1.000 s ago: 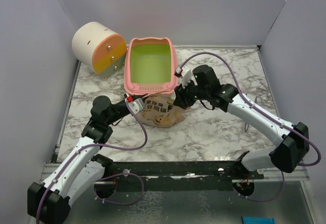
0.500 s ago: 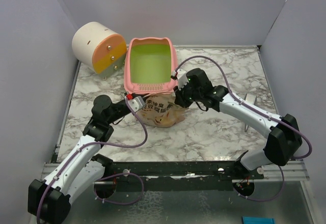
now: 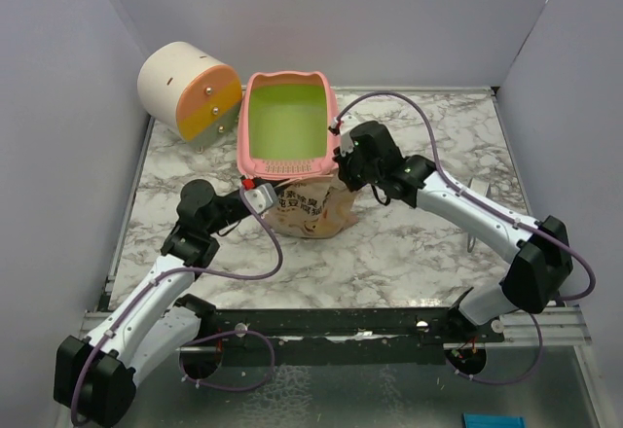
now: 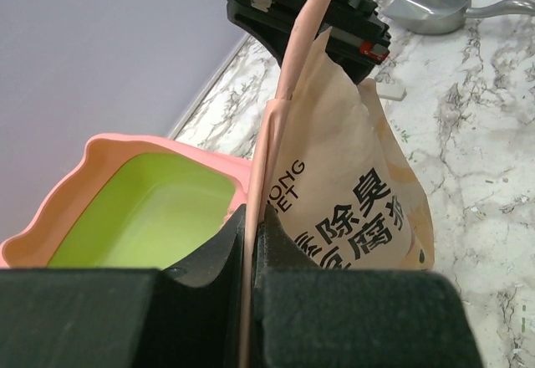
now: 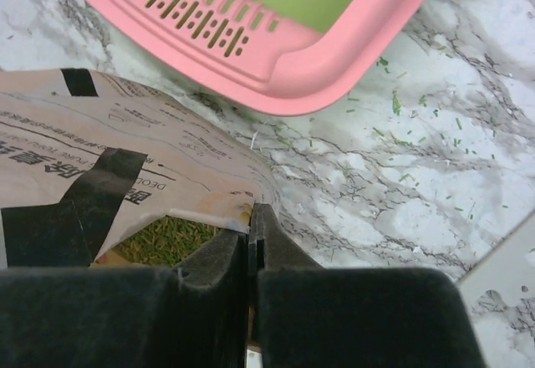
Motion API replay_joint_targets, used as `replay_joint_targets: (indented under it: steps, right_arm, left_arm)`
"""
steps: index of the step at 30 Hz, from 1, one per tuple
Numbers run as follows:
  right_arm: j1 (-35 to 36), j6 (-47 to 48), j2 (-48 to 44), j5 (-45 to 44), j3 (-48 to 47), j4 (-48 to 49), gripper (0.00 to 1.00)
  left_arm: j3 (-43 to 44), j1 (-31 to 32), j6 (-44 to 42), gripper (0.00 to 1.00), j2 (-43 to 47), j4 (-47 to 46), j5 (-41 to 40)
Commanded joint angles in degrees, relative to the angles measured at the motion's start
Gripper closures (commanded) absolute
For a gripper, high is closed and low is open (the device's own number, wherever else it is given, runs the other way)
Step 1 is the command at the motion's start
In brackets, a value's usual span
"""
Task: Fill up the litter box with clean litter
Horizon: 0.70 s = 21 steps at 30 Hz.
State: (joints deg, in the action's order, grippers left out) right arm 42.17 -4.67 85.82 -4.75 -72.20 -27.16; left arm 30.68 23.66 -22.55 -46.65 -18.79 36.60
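The pink litter box (image 3: 285,167) with its lime-green inside stands at the back middle, slotted ledge toward me. Just in front of it the tan printed pouch (image 3: 313,210) stands upright, held by both arms. My left gripper (image 3: 259,195) is shut on the pouch's left edge (image 4: 272,159); the edge runs between its jaws (image 4: 251,222). My right gripper (image 3: 343,171) is shut on the pouch's right top corner (image 5: 251,214). The pouch's mouth gapes beside that corner, and the clean litter (image 5: 165,239) shows inside as greenish granules. The litter box (image 5: 276,58) lies just beyond.
A cream-and-orange cylinder (image 3: 188,90) lies at the back left, beside the box. A grey metal scoop (image 4: 430,10) rests on the marble table (image 3: 409,243) to the right, behind my right arm. A few green bits (image 5: 394,100) are scattered by the box's corner. Walls close in on three sides.
My right gripper moved back toward the box and shut on the pouch's right corner. The pouch rose from slumped to upright. The left gripper kept its grip.
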Motion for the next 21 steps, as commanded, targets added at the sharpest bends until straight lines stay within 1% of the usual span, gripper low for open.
replay_joint_targets:
  steps: [1,3,4,5,6,10,17,21]
  right_arm:
    - [-1.4,-2.2,-2.7,-12.3,-4.8,-0.2,0.92]
    - [-1.4,-2.7,-3.2,-11.1,-4.7,-1.1,0.54]
    - [-1.4,-3.0,-3.7,-10.3,-4.4,-1.3,0.43]
    - [-1.4,-3.2,-4.4,-8.8,-4.0,-1.3,0.38]
    - [-1.4,-3.1,-5.2,-6.8,-3.7,-1.6,0.36]
    - [-1.4,-2.3,-6.2,-0.8,-3.6,-4.7,0.35]
    - [-1.4,-0.7,-5.3,0.0,-2.7,-7.5,0.36]
    - [-1.4,-0.3,-4.7,3.8,-3.4,-8.7,0.36]
  left_arm:
    - [3.3,0.0,0.7,1.00,0.5,-11.3,3.6]
    - [3.6,0.1,0.5,1.00,0.2,-11.3,3.4]
    - [3.6,0.2,0.3,1.00,0.2,-11.3,3.2]
    - [3.7,0.2,0.1,1.00,0.1,-11.3,3.1]
    - [3.8,0.2,0.1,1.00,0.0,-11.3,3.2]
    - [4.0,0.3,-0.3,1.00,-0.4,-11.2,3.2]
    - [5.0,0.6,-0.2,1.00,-1.4,-11.2,3.7]
    - [5.5,0.8,-0.2,1.00,-1.8,-11.3,3.6]
